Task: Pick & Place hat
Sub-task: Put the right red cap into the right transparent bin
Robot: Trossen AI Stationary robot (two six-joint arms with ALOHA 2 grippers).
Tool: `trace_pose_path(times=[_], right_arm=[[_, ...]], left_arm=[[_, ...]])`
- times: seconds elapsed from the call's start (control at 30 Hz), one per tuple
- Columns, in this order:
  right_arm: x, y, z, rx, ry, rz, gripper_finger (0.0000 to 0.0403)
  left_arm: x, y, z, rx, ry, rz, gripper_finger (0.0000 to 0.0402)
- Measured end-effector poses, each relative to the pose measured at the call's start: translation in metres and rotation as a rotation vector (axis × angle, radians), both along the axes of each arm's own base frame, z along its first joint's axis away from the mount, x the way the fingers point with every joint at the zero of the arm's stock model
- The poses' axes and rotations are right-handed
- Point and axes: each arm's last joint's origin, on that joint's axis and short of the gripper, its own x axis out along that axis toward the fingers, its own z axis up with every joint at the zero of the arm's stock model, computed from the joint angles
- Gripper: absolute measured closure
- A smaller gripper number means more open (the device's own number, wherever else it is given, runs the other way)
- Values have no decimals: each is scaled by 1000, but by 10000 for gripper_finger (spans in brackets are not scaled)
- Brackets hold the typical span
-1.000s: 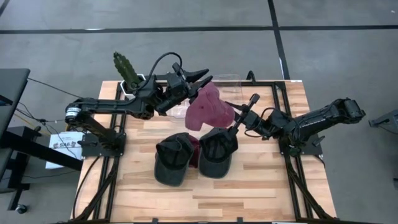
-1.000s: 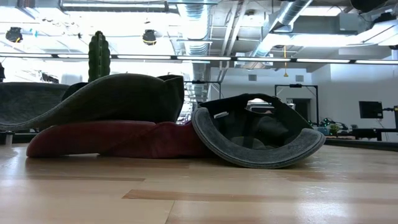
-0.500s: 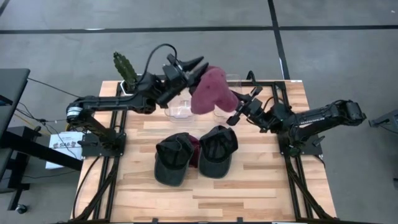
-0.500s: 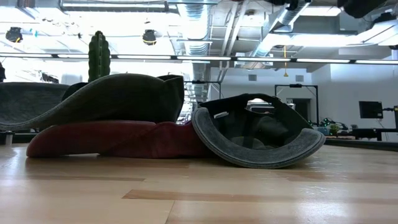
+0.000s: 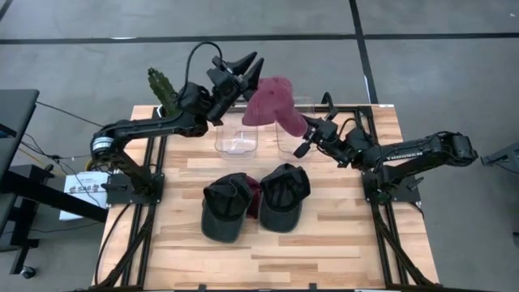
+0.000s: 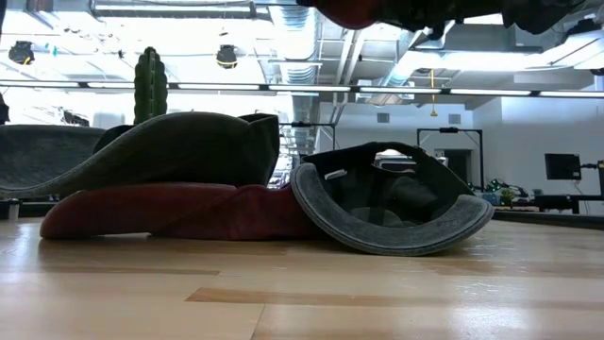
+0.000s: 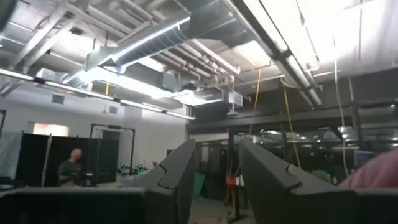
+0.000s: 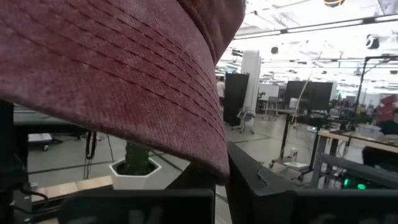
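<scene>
The right pincer (image 5: pixel 299 132) gripped the brim of a maroon fabric baseball cap (image 5: pixel 270 103), its fingers clamped on the stitched edge, as the right wrist view showed. The left pincer (image 5: pixel 247 68) stood partly open and empty just left of the cap, pointing up and away toward the far side.

Over the last second the cap had travelled level from above the caps on the tabletop toward the far edge; the left pincer, which had been close against it, had drawn off. By that reading the carry had passed to the right arm alone, and the placing step remained.

The cap hung aloft above the two clear plastic bins (image 5: pixel 236 138) at the far side of the pale wooden tabletop (image 5: pixel 324 235), crown toward the far left, brim slanting down into the pincer. It looked soft and slightly collapsed.

Near the middle lay two dark grey caps (image 5: pixel 228 206), a second maroon one (image 6: pixel 170 212) beneath them. A potted green cactus (image 5: pixel 163 88) stood at the far left corner.
</scene>
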Motion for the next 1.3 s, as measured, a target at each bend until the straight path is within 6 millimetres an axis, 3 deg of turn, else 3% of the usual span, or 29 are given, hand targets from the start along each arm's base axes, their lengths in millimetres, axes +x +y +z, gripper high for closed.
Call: trace_pose_path(times=[0.27, 0.5, 0.77, 0.9, 1.07, 1.3], right_arm=[[-2, -1, 3, -45, 10, -86, 402], [-9, -2, 10, -91, 20, -148, 402], [-28, -2, 26, -125, 8, -237, 402], [-44, 4, 28, -141, 0, -199, 402], [-71, 15, 16, -149, 2, -132, 402], [-102, 31, -25, -155, -28, 3, 402]], left_arm=[[6, 7, -13, -27, 173, 252, 279], [3, 10, -14, -60, 210, 386, 279], [1, 10, -14, -81, 241, 469, 279], [4, 2, -22, -93, 402, 517, 279], [3, -18, -35, -102, 623, 337, 279], [-23, -41, -61, -139, 606, -160, 279]])
